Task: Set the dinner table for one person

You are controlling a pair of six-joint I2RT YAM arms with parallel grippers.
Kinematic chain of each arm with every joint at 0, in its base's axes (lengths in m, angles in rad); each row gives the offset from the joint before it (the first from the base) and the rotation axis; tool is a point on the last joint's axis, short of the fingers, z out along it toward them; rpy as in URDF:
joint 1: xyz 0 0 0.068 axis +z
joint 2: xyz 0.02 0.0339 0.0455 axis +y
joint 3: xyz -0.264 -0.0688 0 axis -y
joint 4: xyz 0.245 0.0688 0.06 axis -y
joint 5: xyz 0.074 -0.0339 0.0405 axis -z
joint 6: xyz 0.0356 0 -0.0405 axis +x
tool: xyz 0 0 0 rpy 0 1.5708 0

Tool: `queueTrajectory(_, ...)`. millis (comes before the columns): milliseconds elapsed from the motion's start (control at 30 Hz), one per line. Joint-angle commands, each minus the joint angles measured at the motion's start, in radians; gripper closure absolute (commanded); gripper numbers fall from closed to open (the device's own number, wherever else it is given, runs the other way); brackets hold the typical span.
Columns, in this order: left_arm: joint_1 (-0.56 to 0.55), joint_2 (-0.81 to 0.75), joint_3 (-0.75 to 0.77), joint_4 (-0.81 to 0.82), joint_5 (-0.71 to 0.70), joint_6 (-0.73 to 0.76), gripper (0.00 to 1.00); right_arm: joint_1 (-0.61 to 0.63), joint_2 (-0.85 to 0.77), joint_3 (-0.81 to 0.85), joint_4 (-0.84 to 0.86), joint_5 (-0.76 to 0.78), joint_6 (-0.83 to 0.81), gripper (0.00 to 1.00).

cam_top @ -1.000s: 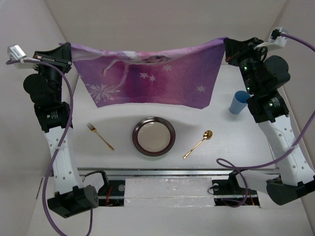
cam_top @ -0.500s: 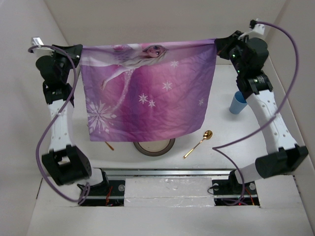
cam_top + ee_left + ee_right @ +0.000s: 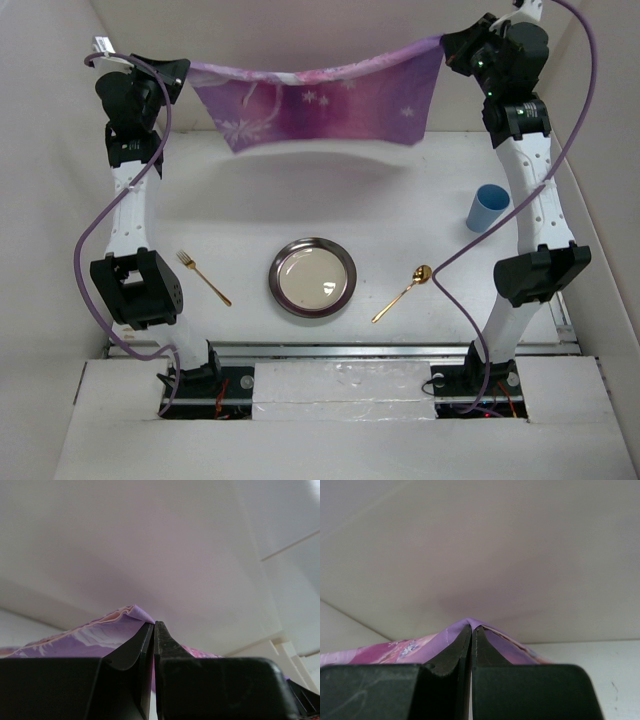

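The purple snowflake placemat [image 3: 330, 105] hangs in the air at the far side of the white dinner table [image 3: 400, 225], stretched between both arms. My left gripper [image 3: 182, 68] is shut on its left top corner [image 3: 131, 617]. My right gripper [image 3: 447, 42] is shut on its right top corner [image 3: 470, 624]. On the table lie a round metal plate [image 3: 313, 277] at the middle, a gold fork [image 3: 203, 277] to its left and a gold spoon [image 3: 403, 292] to its right. A blue cup [image 3: 488, 208] stands at the right.
White walls [image 3: 60, 150] close in the table on the left, back and right. The arm bases and a metal rail [image 3: 340, 348] run along the near edge. Purple cables [image 3: 95, 250] hang beside both arms.
Both arms have swung the placemat away toward the back wall. It no longer hangs over the plate and fork, which now show fully.
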Motion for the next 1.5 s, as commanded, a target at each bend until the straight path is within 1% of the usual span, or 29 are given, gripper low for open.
queueTrajectory(0, 0.008, -0.056, 0.048, 0.107, -0.006, -0.007, 1.0, -0.027, -0.061, 0.06, 0.036, -0.024, -0.014, 1.0)
queueTrajectory(33, 0.008, -0.063, 0.03, 0.117, -0.006, -0.002, 1.0, -0.041, -0.075, -0.017, 0.048, -0.033, -0.014, 1.0)
queueTrajectory(67, 0.008, -0.088, -0.046, 0.14, -0.003, 0.001, 1.0, -0.055, -0.114, -0.083, 0.069, -0.041, -0.012, 1.0)
queueTrajectory(100, 0.008, -0.098, -0.099, 0.172, 0.008, -0.001, 1.0, -0.064, -0.139, -0.161, 0.143, -0.076, -0.012, 1.0)
queueTrajectory(133, 0.008, -0.109, -0.153, 0.218, 0.016, -0.002, 1.0, -0.064, -0.163, -0.32, 0.183, -0.096, -0.011, 1.0)
queueTrajectory(167, 0.008, -0.128, -0.261, 0.234, 0.019, -0.008, 1.0, -0.076, -0.2, -0.395, 0.212, -0.11, 0.001, 1.0)
queueTrajectory(200, 0.008, -0.138, -0.318, 0.252, 0.022, -0.005, 1.0, -0.085, -0.219, -0.47, 0.265, -0.133, 0.005, 1.0)
queueTrajectory(233, 0.008, -0.151, -0.471, 0.306, 0.019, -0.004, 1.0, -0.085, -0.255, -0.691, 0.388, -0.159, 0.009, 1.0)
queueTrajectory(267, 0.008, -0.151, -0.472, 0.306, 0.019, -0.004, 1.0, -0.096, -0.256, -0.693, 0.389, -0.168, 0.009, 1.0)
queueTrajectory(300, 0.008, -0.149, -0.521, 0.359, 0.023, -0.002, 1.0, -0.096, -0.26, -0.757, 0.412, -0.174, 0.011, 1.0)
queueTrajectory(333, 0.008, -0.146, -0.611, 0.39, 0.029, 0.001, 1.0, -0.096, -0.263, -0.865, 0.442, -0.177, 0.008, 1.0)
queueTrajectory(367, 0.008, -0.132, -0.648, 0.407, 0.029, 0.001, 1.0, -0.096, -0.254, -0.907, 0.485, -0.185, 0.009, 1.0)
queueTrajectory(400, 0.008, -0.122, -0.691, 0.477, 0.035, -0.016, 1.0, -0.108, -0.247, -0.947, 0.498, -0.194, 0.014, 1.0)
queueTrajectory(433, 0.008, -0.111, -0.763, 0.511, 0.045, -0.024, 1.0, -0.108, -0.233, -0.978, 0.511, -0.216, 0.031, 1.0)
queueTrajectory(467, 0.008, -0.087, -0.789, 0.528, 0.046, -0.03, 1.0, -0.119, -0.219, -1.039, 0.554, -0.258, 0.038, 1.0)
queueTrajectory(500, 0.008, -0.073, -0.814, 0.565, 0.049, -0.024, 1.0, -0.119, -0.195, -1.067, 0.573, -0.262, 0.044, 1.0)
queueTrajectory(567, 0.008, -0.028, -0.854, 0.568, 0.057, -0.013, 1.0, -0.119, -0.176, -1.137, 0.609, -0.263, 0.055, 1.0)
queueTrajectory(633, 0.017, -0.004, -0.898, 0.616, 0.072, -0.008, 1.0, -0.13, -0.168, -1.171, 0.62, -0.271, 0.055, 1.0)
queueTrajectory(667, 0.017, 0.016, -0.915, 0.627, 0.081, -0.011, 1.0, -0.13, -0.173, -1.19, 0.625, -0.272, 0.057, 1.0)
queueTrajectory(800, 0.046, 0.049, -1.01, 0.761, 0.12, -0.05, 1.0, -0.141, -0.225, -1.283, 0.625, -0.265, 0.054, 1.0)
queueTrajectory(900, 0.046, 0.055, -1.055, 0.78, 0.129, -0.056, 1.0, -0.141, -0.247, -1.314, 0.597, -0.249, 0.045, 1.0)
queueTrajectory(1000, 0.046, 0.038, -1.084, 0.794, 0.131, -0.062, 1.0, -0.141, -0.251, -1.362, 0.593, -0.236, 0.049, 1.0)
queueTrajectory(1133, 0.046, -0.011, -1.159, 0.814, 0.115, -0.076, 1.0, -0.141, -0.263, -1.426, 0.606, -0.236, 0.072, 1.0)
queueTrajectory(1267, 0.037, -0.065, -1.213, 0.818, 0.094, -0.099, 1.0, -0.131, -0.332, -1.495, 0.593, -0.184, 0.083, 0.98)
queueTrajectory(1300, 0.037, -0.065, -1.213, 0.818, 0.094, -0.099, 1.0, -0.131, -0.332, -1.495, 0.593, -0.184, 0.083, 0.98)
queueTrajectory(1333, 0.037, -0.091, -1.231, 0.809, 0.079, -0.099, 1.0, -0.131, -0.342, -1.498, 0.565, -0.171, 0.089, 0.97)
queueTrajectory(1467, 0.019, -0.16, -1.28, 0.795, 0.048, -0.099, 1.0, -0.11, -0.385, -1.538, 0.554, -0.122, 0.104, 0.97)
